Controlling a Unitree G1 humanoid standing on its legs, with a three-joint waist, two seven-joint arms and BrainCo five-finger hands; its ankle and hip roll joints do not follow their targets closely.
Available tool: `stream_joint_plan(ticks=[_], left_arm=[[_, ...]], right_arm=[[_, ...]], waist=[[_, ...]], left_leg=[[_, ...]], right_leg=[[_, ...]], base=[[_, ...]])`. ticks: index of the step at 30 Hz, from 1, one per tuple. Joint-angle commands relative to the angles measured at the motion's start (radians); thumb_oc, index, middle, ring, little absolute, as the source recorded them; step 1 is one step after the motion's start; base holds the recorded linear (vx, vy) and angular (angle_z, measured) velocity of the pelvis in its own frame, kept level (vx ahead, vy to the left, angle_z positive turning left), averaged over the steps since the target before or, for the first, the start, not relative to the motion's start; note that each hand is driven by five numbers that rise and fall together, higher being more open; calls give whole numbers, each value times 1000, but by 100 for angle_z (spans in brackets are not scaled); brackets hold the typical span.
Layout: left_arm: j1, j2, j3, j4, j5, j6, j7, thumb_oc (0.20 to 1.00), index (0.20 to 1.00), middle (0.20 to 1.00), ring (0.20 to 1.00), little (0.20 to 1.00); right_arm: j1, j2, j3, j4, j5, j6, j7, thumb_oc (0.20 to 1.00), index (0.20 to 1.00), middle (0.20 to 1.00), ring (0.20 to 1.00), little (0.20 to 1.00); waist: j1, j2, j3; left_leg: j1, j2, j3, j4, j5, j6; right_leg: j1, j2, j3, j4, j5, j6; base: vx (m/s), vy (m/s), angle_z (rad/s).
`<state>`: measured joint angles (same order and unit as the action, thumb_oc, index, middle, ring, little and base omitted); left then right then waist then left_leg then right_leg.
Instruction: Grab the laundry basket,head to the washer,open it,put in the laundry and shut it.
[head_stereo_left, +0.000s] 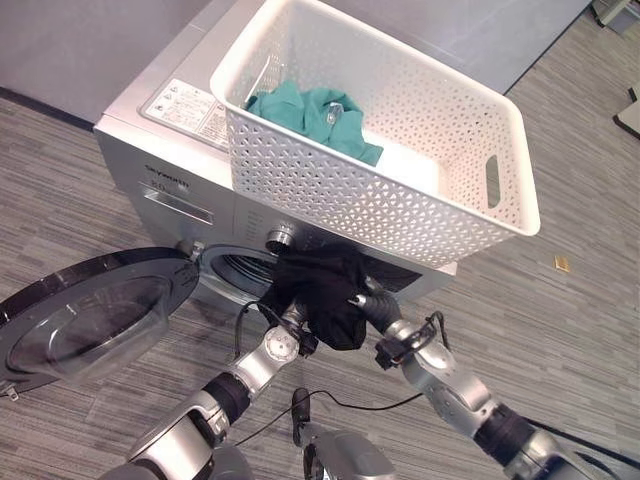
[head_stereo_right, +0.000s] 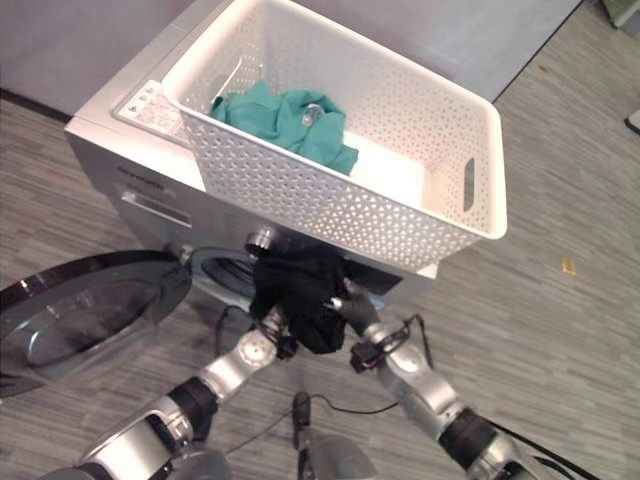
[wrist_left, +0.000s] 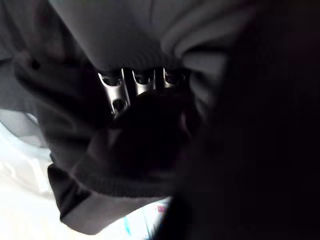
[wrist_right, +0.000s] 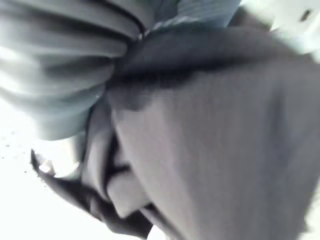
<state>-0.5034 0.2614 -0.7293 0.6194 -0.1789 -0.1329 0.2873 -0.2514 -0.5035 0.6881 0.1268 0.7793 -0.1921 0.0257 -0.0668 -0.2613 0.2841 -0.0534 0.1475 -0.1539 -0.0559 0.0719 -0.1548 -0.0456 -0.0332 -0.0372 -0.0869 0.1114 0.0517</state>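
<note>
A black garment (head_stereo_left: 322, 290) hangs bunched in the lower middle of the left eye view, just in front of the washer's round opening (head_stereo_left: 240, 272). Both hands are at it. The left hand (head_stereo_left: 292, 322) comes up from the lower left and meets the cloth at its lower left edge; in the left wrist view its silver fingers (wrist_left: 135, 85) go into the dark folds and their tips are hidden, so I cannot tell if they are curled around the cloth. The right hand (head_stereo_left: 372, 302) reaches from the lower right and touches the right side of the garment. Its fingers are covered by the fabric, and the right wrist view gives grey folds very close, so its state also cannot be told.

The washer (head_stereo_left: 160, 150) stands in the upper left, and its door (head_stereo_left: 85, 318) is swung open to the left edge, partly cut off there. On top of the washer sits the white laundry basket (head_stereo_left: 400, 215), which overhangs the front edge and hides part of the control panel. Inside it, at the far left corner, lies a green garment (head_stereo_left: 310, 115).
</note>
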Motion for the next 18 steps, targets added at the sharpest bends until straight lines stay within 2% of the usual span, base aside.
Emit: stream_joint_plan(ticks=[1,4,6,8,11,12,13,15,16,18], left_arm=[[-21,-8,63,-86,-15,-128,-44,200,200,200,200,200],[29,22,75,-128,-17,-145,-83,200,200,200,200,200],[30,22,75,-128,-17,-145,-83,200,200,200,200,200],[66,42,78,-152,-15,-154,-124,200,200,200,200,200],[68,42,77,-153,-15,-154,-124,200,200,200,200,200],[89,52,74,-167,-17,-159,-147,200,200,200,200,200],[99,49,74,-157,-25,-168,-166,200,200,200,200,200],[100,52,76,-155,-37,-168,-177,200,200,200,200,200],[100,52,76,-155,-37,-168,-177,200,200,200,200,200],[102,51,83,-158,-54,-170,-189,200,200,200,200,200]], right_arm=[[63,-73,-10,-10,-11,3,87,1000,1000,1000,1000,1000],[140,-124,-19,42,-23,25,144,1000,1000,1000,1000,1000],[141,-124,-19,42,-23,24,145,1000,1000,1000,1000,1000],[215,-149,-22,129,-50,47,203,1000,1000,1000,1000,1000],[217,-148,-22,131,-51,45,205,1000,1000,1000,1000,1000],[273,-138,-29,219,-78,61,232,1000,1000,1000,1000,1000],[333,-75,-72,428,-114,78,249,1000,1000,1000,1000,1000],[351,-12,-127,568,-156,80,232,1000,1000,1000,1000,1000],[351,-12,-127,569,-156,79,232,1000,1000,1000,1000,1000],[354,76,-201,774,-280,81,179,1000,1000,1000,1000,1000]], waist=[[34,-14,-27],[34,-19,-29],[35,-19,-30],[35,-21,-26],[35,-22,-28],[37,-21,-21],[31,-16,-4],[24,-23,3],[24,-23,3],[18,-25,28]], left_leg=[[132,55,85,88,-240,60],[131,45,89,106,-253,64],[131,45,89,107,-254,65],[124,31,92,127,-264,70],[122,31,91,132,-267,70],[110,19,91,155,-278,75],[94,-2,99,198,-302,84],[65,-25,104,234,-310,93],[64,-25,104,235,-311,93],[-1,-62,105,322,-338,112]], right_leg=[[-39,-62,48,16,-21,92],[-38,-71,54,22,-19,99],[-39,-71,54,22,-19,99],[-41,-85,54,27,-14,107],[-42,-86,54,27,-14,108],[-45,-98,55,29,-7,114],[-54,-112,66,32,10,126],[-74,-130,78,34,27,133],[-74,-130,78,34,27,134],[-106,-154,91,39,56,144]], base=[[-14,46,1],[-21,60,-2],[-6,14,-2],[-40,68,0],[-27,37,-2],[-134,166,-5],[-174,198,-6],[-129,127,-15],[-107,94,-18],[-202,140,-8]])
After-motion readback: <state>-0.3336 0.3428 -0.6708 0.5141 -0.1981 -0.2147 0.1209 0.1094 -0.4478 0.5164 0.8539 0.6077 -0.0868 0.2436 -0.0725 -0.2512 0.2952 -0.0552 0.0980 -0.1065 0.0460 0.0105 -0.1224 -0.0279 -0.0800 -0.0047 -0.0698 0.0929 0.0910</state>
